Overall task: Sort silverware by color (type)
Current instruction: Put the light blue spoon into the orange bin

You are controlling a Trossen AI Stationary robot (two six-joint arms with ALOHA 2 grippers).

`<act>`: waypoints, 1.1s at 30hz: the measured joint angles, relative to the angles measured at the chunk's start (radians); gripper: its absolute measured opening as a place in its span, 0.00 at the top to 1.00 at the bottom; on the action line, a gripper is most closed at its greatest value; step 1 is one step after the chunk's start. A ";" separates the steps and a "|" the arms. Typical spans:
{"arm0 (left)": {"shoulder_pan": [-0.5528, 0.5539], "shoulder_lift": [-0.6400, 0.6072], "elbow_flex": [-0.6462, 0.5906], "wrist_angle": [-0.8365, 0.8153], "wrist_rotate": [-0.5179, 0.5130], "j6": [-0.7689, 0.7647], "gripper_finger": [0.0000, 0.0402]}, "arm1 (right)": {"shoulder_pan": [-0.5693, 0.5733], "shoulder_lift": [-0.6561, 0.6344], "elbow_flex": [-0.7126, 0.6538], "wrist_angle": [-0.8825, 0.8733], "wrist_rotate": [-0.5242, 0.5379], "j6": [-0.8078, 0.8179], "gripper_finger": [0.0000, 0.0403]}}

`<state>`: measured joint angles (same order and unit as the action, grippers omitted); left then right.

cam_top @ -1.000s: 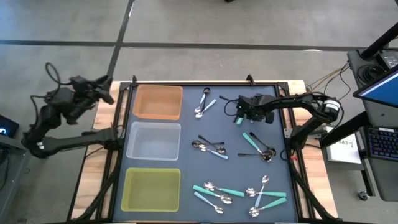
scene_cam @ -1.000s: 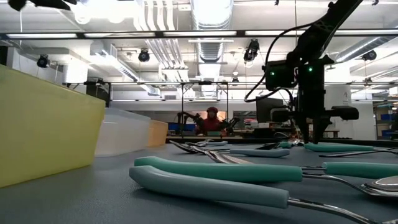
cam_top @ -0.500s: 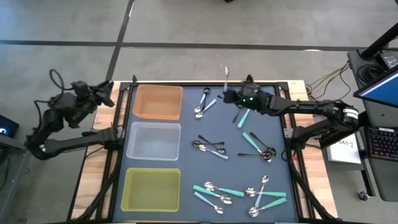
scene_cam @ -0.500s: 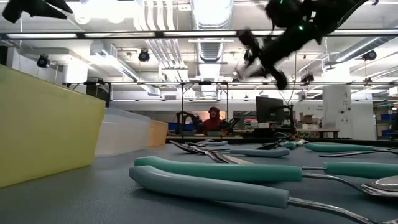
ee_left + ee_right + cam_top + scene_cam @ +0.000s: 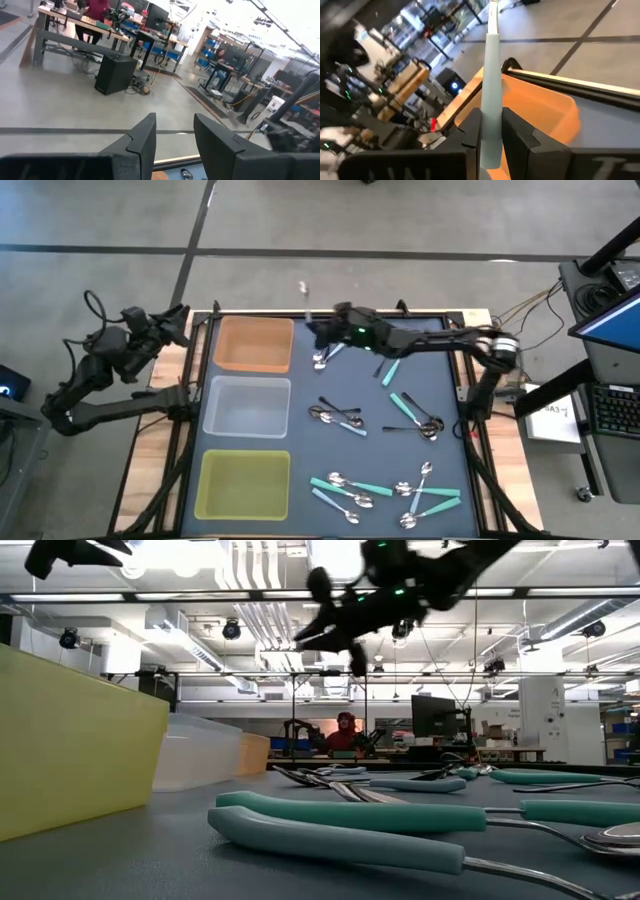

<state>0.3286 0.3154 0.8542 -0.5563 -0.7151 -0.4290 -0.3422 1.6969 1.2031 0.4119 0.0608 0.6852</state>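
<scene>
My right gripper (image 5: pixel 318 330) hangs high over the table's far side, just right of the orange tray (image 5: pixel 255 343), shut on a light-blue-handled spoon (image 5: pixel 491 60). The spoon's silver end (image 5: pixel 303 286) juts out past the fingers. In the low view the right gripper (image 5: pixel 330 625) is far above the tabletop. Several teal-handled, silver and dark spoons (image 5: pixel 345 415) lie flat on the dark mat. My left gripper (image 5: pixel 175 145) stands open and empty beyond the table's left edge (image 5: pixel 165 330). My right gripper pinches the spoon's light blue handle (image 5: pixel 490 102) between its two fingers. The fingers lie level and point toward the table's far left, with the handle running across them. The spoon is lifted clear of the table.
A clear tray (image 5: pixel 246 406) and a yellow-green tray (image 5: pixel 245 484) stand in a column below the orange one on the mat's left. Spoons cluster at the far middle (image 5: pixel 330 345), at the right (image 5: pixel 415 415) and at the near right (image 5: pixel 420 495).
My right gripper has risen from the mat at the far right with the light-blue-handled spoon. It has swung toward the table's left, up to the orange tray, tipping from pointing down to level. The spoon is now lifted clear.
</scene>
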 joint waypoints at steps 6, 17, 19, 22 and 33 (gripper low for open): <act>0.000 -0.016 0.014 0.000 0.018 0.000 0.71 | -0.003 0.219 0.272 -0.093 -0.132 -0.054 0.90; 0.000 -0.034 0.015 -0.002 0.053 -0.007 0.71 | 0.004 0.481 0.675 -0.488 -0.218 -0.226 0.90; 0.000 -0.035 0.015 -0.005 0.054 -0.007 0.71 | 0.004 0.517 0.742 -0.578 -0.218 -0.278 0.90; 0.000 -0.037 0.015 -0.010 0.054 -0.007 0.71 | 0.004 0.567 0.828 -0.690 -0.218 -0.345 0.90; 0.000 -0.037 0.014 -0.023 0.054 -0.007 0.71 | 0.004 0.634 1.003 -1.015 -0.218 -0.418 0.60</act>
<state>0.3290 0.2779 0.8684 -0.5793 -0.6609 -0.4362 -0.3386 2.3306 2.2061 -0.6028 -0.1570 0.2669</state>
